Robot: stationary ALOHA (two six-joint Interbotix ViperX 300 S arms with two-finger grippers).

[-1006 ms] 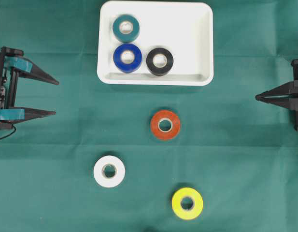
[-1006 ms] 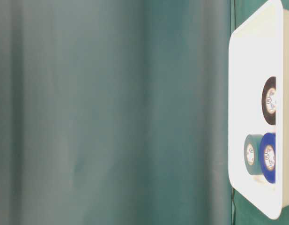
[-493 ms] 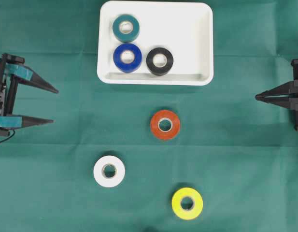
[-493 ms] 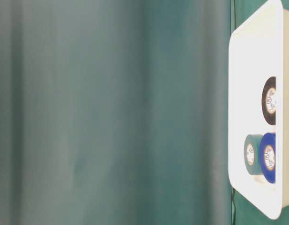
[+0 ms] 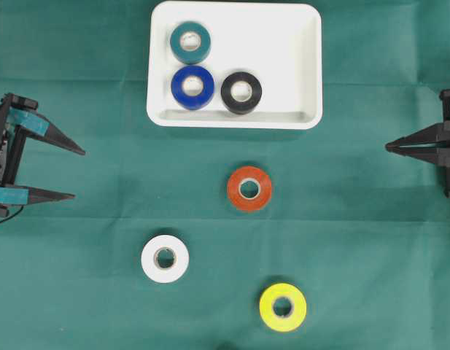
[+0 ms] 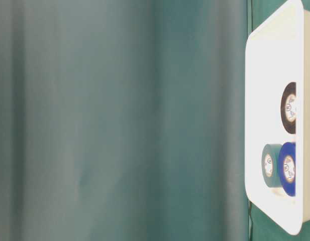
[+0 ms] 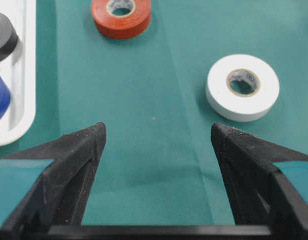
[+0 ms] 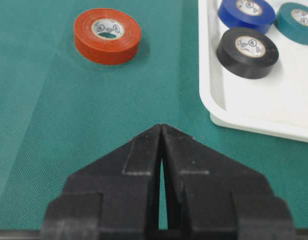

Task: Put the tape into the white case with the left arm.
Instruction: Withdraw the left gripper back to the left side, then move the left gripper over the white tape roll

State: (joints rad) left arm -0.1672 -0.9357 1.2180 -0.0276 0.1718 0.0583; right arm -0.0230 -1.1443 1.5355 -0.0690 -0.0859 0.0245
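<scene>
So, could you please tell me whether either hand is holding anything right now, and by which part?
Nothing is held. The left hand is open and empty; the right hand is shut on nothing.

Six rolls of tape show in the overhead view. Three lie inside one white tray at twelve o'clock: a teal roll, a blue roll and a black roll. Three more lie on the green desk outside it: an orange roll near the centre, a white roll at seven o'clock and a yellow roll at five o'clock. There are two end effectors, the left end effector at nine o'clock and the right end effector at three o'clock.
</scene>
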